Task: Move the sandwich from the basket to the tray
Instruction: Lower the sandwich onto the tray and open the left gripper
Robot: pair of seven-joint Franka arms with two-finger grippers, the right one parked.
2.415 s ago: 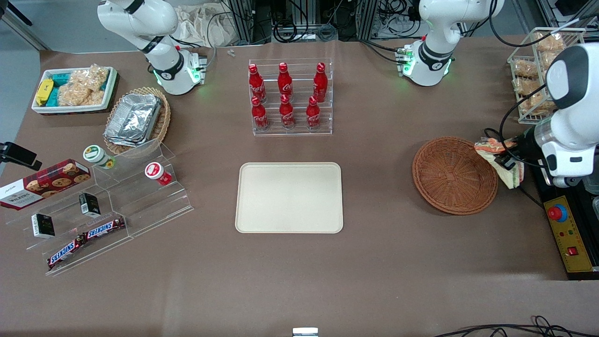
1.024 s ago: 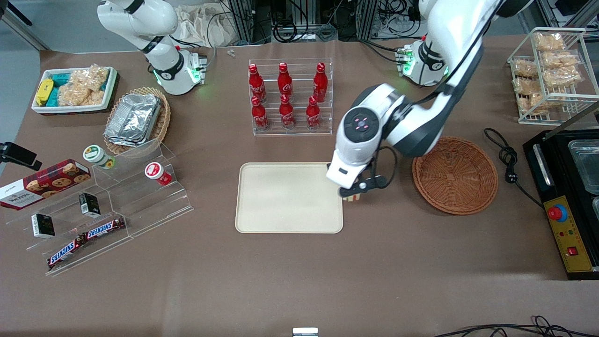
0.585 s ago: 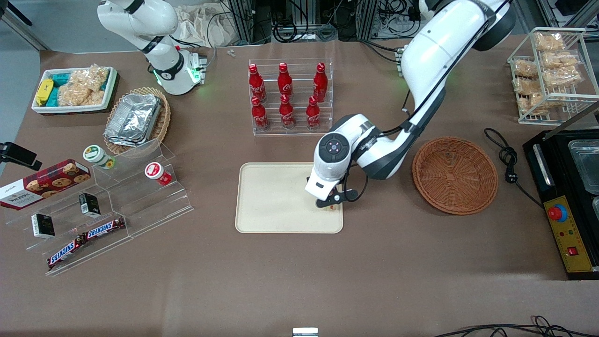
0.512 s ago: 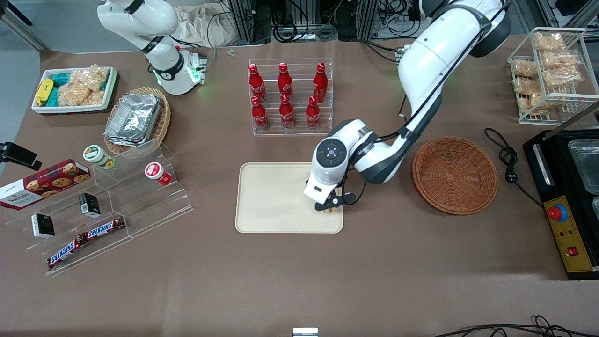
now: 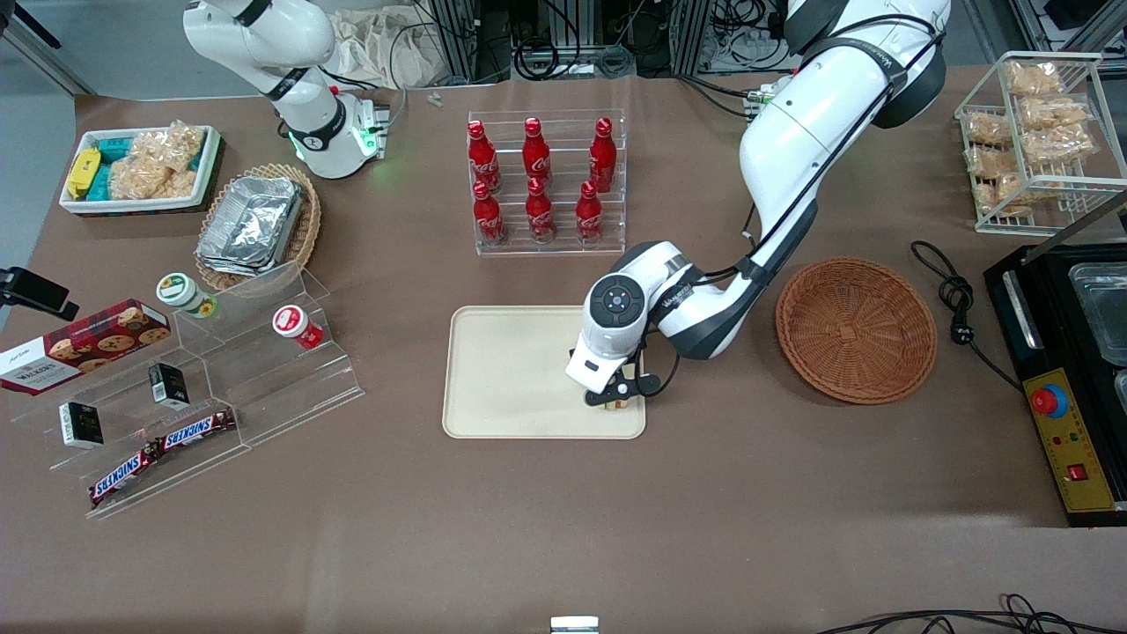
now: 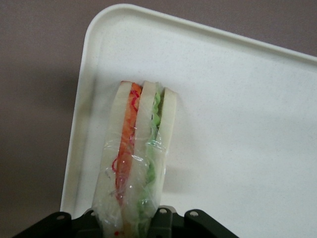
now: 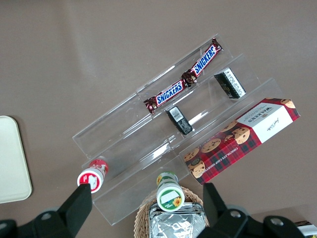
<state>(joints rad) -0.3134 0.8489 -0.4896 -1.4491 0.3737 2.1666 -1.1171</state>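
Observation:
My gripper [image 5: 614, 401] is low over the cream tray [image 5: 511, 370], at the tray's corner nearest the basket and the front camera. It is shut on the sandwich [image 5: 619, 406], which barely peeks out from under the wrist here. The left wrist view shows the wrapped sandwich [image 6: 138, 158] clearly, with pale bread and orange and green filling. It is clamped between the dark fingers [image 6: 163, 219] of the gripper [image 6: 128, 223], its tip pointing at the tray's rounded corner [image 6: 94, 29]. I cannot tell whether it touches the tray. The round brown basket [image 5: 856, 329] lies empty toward the working arm's end.
A clear rack of red cola bottles [image 5: 546, 185] stands farther from the camera than the tray. A stepped acrylic stand with snacks [image 5: 211, 370], an oval basket of foil containers [image 5: 255, 224] and a white bin [image 5: 141, 167] lie toward the parked arm's end. A wire rack [image 5: 1030, 141] and a black control box [image 5: 1070, 431] are beside the basket.
The arm carried the sandwich from beside the basket across to the tray and sank toward the tray's near corner, still gripping it. The basket and tray have not moved.

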